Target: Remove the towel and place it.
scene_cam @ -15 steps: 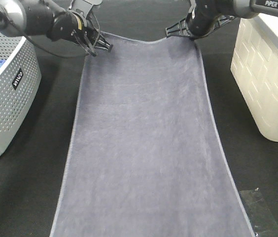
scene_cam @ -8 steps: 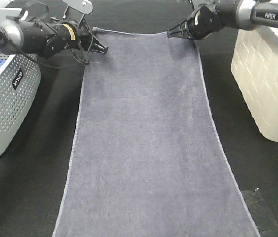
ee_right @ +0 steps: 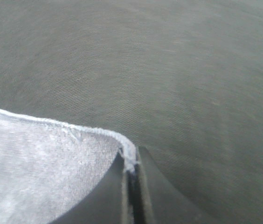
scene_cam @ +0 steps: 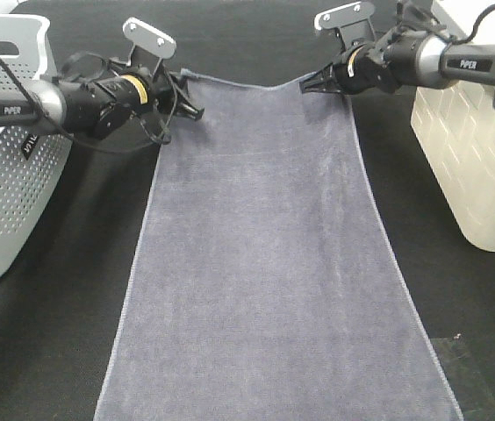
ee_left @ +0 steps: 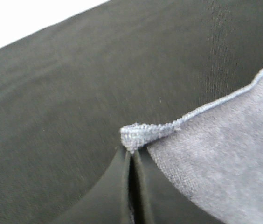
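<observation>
Two far corners of the towel [scene_cam: 265, 254] pinched, left gripper [ee_left: 131, 161] clamped, right gripper [ee_right: 131, 168] clamped, hem visible in exterior high and wrist views

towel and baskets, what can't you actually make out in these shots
- Towel: its near end is cut off by the bottom edge of the exterior high view.
- Grey perforated basket: cut off by the left edge, and the left arm crosses it, so its contents cannot be told.
- Cream basket: cut off by the right edge; inside not visible.
- Left gripper and right gripper: wrist views show only the fingertips on the towel's corners.
</observation>
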Action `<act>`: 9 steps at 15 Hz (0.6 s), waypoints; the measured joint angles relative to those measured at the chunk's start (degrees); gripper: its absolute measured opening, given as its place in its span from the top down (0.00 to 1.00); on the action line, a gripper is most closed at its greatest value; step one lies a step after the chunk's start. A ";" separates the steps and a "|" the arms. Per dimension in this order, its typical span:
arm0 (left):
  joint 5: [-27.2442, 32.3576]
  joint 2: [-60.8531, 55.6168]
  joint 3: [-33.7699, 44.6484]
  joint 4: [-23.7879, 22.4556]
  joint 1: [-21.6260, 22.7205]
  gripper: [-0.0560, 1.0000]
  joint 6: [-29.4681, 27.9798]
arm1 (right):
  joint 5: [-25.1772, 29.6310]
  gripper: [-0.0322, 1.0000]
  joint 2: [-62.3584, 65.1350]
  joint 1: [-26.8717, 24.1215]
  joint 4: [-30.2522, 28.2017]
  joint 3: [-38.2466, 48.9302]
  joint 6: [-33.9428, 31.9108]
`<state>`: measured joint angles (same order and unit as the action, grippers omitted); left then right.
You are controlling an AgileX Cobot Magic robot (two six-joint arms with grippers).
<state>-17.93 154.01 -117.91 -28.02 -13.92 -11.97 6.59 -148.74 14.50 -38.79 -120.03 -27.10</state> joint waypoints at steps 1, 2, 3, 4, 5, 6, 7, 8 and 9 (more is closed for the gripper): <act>0.00 0.52 0.00 0.00 0.00 0.95 0.00 | -1.32 0.96 -0.74 -0.06 -0.80 0.00 0.00; 0.00 1.15 -0.06 0.00 0.00 0.95 0.00 | -2.18 0.95 -1.49 -0.29 -1.15 0.00 0.00; 0.00 1.15 -0.06 0.00 0.00 0.95 0.00 | -2.18 0.95 -1.49 -0.29 -1.15 0.00 0.00; 0.00 1.89 -0.11 0.06 0.00 0.95 0.00 | -2.35 0.94 -2.86 -0.46 -1.49 0.00 0.00; 0.17 2.64 -0.11 0.52 0.00 0.95 0.00 | -2.29 0.93 -3.61 -0.63 -1.55 0.00 0.00; 0.74 3.15 -0.11 1.15 0.00 0.95 0.00 | -2.29 0.92 -4.13 -0.63 -1.55 0.00 0.00; 2.18 3.44 -0.11 1.89 0.00 0.95 0.00 | -2.29 0.89 -4.58 -0.63 -1.55 0.00 0.00; 3.21 3.44 -0.11 2.69 0.00 0.93 0.00 | -2.29 0.83 -4.70 -0.63 -1.66 0.00 0.00; 3.21 3.44 -0.11 2.98 0.00 0.88 0.00 | -2.23 0.73 -4.76 -0.63 -1.72 0.00 0.00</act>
<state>-14.73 157.45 -118.03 -25.04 -13.92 -11.97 4.35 -153.50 13.87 -40.51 -120.03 -27.10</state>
